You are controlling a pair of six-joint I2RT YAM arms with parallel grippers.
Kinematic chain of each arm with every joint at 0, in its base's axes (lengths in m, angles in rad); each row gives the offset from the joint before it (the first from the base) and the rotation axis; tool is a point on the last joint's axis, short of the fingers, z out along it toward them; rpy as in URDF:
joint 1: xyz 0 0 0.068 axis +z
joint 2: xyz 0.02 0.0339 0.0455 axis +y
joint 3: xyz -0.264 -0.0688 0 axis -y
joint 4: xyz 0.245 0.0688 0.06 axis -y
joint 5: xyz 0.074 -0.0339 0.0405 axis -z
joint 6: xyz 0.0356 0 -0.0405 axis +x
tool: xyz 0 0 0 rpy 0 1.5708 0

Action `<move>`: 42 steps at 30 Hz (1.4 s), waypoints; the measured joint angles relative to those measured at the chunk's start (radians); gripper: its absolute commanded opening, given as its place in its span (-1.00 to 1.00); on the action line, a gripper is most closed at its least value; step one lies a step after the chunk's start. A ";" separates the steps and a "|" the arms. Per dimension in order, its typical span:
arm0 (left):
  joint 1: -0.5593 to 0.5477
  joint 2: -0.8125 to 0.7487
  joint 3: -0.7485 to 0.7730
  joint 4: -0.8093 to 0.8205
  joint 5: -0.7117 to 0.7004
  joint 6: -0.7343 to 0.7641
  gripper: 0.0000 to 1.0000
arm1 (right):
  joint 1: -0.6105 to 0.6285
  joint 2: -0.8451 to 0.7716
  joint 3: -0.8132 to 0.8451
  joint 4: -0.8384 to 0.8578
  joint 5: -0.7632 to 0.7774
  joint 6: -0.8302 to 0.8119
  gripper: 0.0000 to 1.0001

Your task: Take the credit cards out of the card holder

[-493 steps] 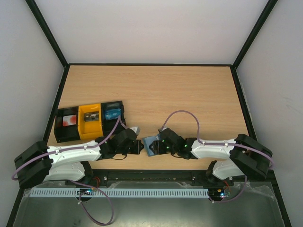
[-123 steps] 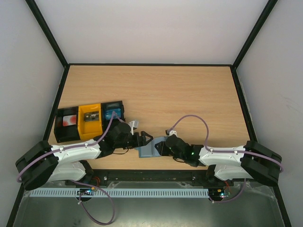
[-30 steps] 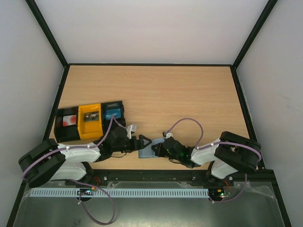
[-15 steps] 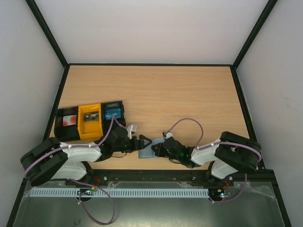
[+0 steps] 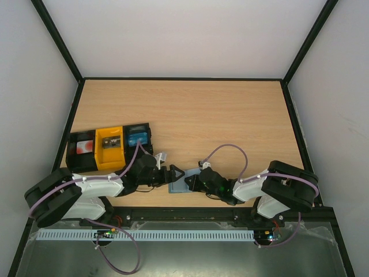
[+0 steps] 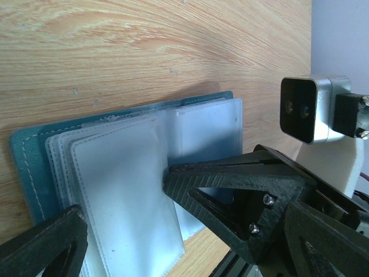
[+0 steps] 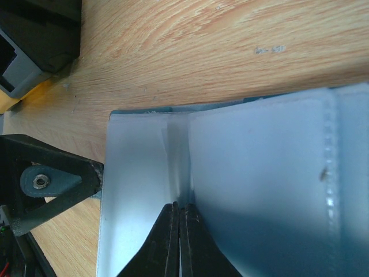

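Nearby, trays [image 5: 109, 149] left of card holder [image 5: 179, 186]

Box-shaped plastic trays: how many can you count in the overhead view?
3, in a row at the left edge of the wooden table: black tray leftmost, yellow tray middle, second black tray rightmost. None looks hidden.

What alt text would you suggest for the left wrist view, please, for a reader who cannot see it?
The card holder, teal-blue, lies open on the wooden table, its pale translucent sleeves fanned out. The right gripper touches the sleeves with its black tip from the right, and the open left gripper frames the bottom corners.
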 measured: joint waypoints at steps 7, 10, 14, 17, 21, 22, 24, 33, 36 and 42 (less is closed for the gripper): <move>0.000 0.042 0.016 0.024 0.004 0.000 0.89 | 0.000 0.009 0.000 0.016 -0.002 0.000 -0.96; 0.000 0.042 0.016 0.035 0.012 -0.003 0.89 | 0.000 0.013 -0.001 0.024 -0.003 0.000 -0.95; -0.013 0.043 0.016 0.064 0.039 -0.024 0.89 | 0.000 0.013 -0.004 0.031 -0.006 0.000 -0.88; -0.031 0.044 0.016 0.089 0.048 -0.044 0.89 | 0.000 -0.014 -0.018 0.025 -0.006 0.000 -0.82; -0.057 0.047 0.017 0.116 0.053 -0.069 0.89 | 0.000 -0.093 -0.049 -0.021 0.008 -0.001 -0.72; -0.064 0.047 0.017 0.122 0.053 -0.074 0.89 | 0.000 -0.109 -0.053 -0.031 0.012 0.000 -0.69; -0.076 0.051 0.024 0.127 0.052 -0.081 0.89 | 0.000 -0.136 -0.061 -0.046 0.019 0.000 -0.65; -0.092 0.076 0.089 0.133 0.051 -0.088 0.89 | 0.000 -0.321 -0.080 -0.198 0.086 -0.012 -0.50; -0.099 0.091 0.110 0.136 0.048 -0.088 0.89 | 0.000 -0.442 -0.080 -0.296 0.132 -0.026 -0.49; -0.116 0.190 0.166 0.156 0.044 -0.086 0.89 | 0.000 -0.737 -0.080 -0.522 0.226 -0.040 -0.46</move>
